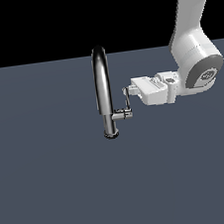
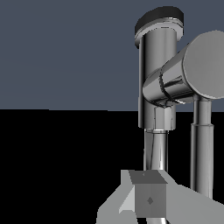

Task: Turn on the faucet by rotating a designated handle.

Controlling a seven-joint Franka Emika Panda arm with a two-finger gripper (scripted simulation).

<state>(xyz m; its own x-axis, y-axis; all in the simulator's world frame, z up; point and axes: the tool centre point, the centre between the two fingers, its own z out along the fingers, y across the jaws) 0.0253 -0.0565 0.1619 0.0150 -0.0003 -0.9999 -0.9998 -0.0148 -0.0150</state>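
Note:
The chrome faucet [image 1: 103, 85] stands mid-scene with its arched spout edge-on and its cylindrical base [image 1: 110, 130] on the floor. The handle [image 1: 127, 101], a thin lever, rises from a short horizontal stem [image 1: 122, 115] on the exterior view's right of the base. My gripper [image 1: 127, 90] reaches in level from the exterior view's right, its tips right at the top of the lever. The fingers look shut together, with nothing between them. The wrist view shows the base [image 2: 159, 65], the stem [image 2: 188, 74], the lever [image 2: 202, 148] and my gripper [image 2: 148, 200] beside the lever.
The flat grey floor [image 1: 54, 191] runs all around the faucet. My white arm [image 1: 195, 48] comes down from the upper part of the exterior view's right.

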